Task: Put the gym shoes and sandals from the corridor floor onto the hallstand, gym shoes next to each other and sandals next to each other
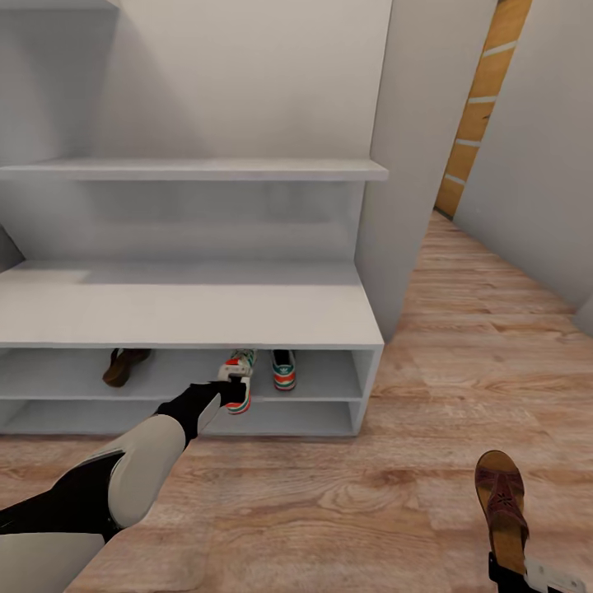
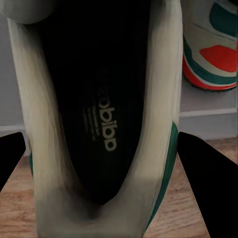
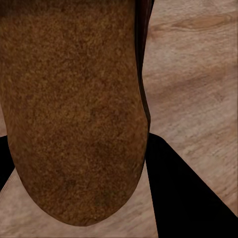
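Note:
My left gripper (image 1: 234, 392) is shut on the heel of a white gym shoe (image 1: 240, 372) with green and red trim, at the front of the hallstand's (image 1: 189, 317) upper shelf level. In the left wrist view its dark insole (image 2: 101, 99) lies between my black fingers (image 2: 210, 183). The second gym shoe (image 1: 284, 369) (image 2: 213, 47) stands on that shelf just to the right. A brown sandal (image 1: 124, 365) lies further left on the same shelf. At the bottom right my right gripper (image 1: 520, 571) is shut on the other sandal (image 1: 501, 499) (image 3: 74, 109), over the corridor floor (image 1: 346, 494).
The hallstand's bench top and the floating shelf (image 1: 193, 170) above it are bare. A white wall panel (image 1: 412, 165) rises at its right end. The corridor (image 1: 494, 296) runs on to the right, between that panel and a grey wall (image 1: 543, 165).

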Robot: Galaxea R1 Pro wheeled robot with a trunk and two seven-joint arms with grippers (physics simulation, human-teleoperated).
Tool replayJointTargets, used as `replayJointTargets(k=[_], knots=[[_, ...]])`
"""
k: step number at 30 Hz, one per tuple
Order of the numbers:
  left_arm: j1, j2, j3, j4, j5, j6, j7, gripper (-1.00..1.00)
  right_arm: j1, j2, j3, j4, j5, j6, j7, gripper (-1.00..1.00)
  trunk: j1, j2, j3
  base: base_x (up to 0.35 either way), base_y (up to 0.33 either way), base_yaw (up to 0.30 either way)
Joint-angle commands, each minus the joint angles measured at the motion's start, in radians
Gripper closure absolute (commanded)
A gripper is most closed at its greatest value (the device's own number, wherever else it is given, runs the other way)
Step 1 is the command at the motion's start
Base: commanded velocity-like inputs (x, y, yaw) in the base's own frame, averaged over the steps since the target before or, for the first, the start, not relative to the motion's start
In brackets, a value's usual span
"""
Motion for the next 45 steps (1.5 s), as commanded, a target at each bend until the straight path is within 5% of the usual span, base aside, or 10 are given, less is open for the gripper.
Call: replayJointTargets(k=[1, 12, 20, 27, 45], knots=[[0.0, -0.001, 0.008, -0.003, -0.01, 0.007, -0.005, 1.0, 0.0, -0.001, 0.008, -0.001, -0.006, -0.001, -0.006, 1.0, 0.0, 0.0, -0.001, 0.148, -0.066, 0.0], [0.0, -0.004, 0.007, -0.002, -0.01, 0.007, -0.006, 1.0, 0.0, 0.002, 0.01, -0.001, -0.004, 0.0, -0.006, 1.0, 0.0, 0.0, -0.001, 0.027, -0.012, 0.0], [0.0, -0.002, 0.008, -0.003, -0.012, 0.007, -0.003, 1.0, 0.0, 0.003, 0.01, -0.001, -0.004, 0.001, -0.006, 1.0, 0.019, -0.035, -0.024, 0.0, 0.0, 0.0], [0.001, -0.004, 0.006, -0.015, -0.01, 0.007, 0.078, 1.0, 0.0, 0.003, 0.01, -0.001, -0.004, 0.001, -0.006, 1.0, 0.019, -0.035, -0.025, 0.0, 0.0, 0.0], [0.001, -0.005, 0.007, -0.014, -0.01, 0.005, 0.074, 1.0, 0.0, 0.003, 0.01, -0.001, -0.004, 0.001, -0.006, 1.0, 0.019, -0.035, -0.025, 0.055, -0.025, 0.0]])
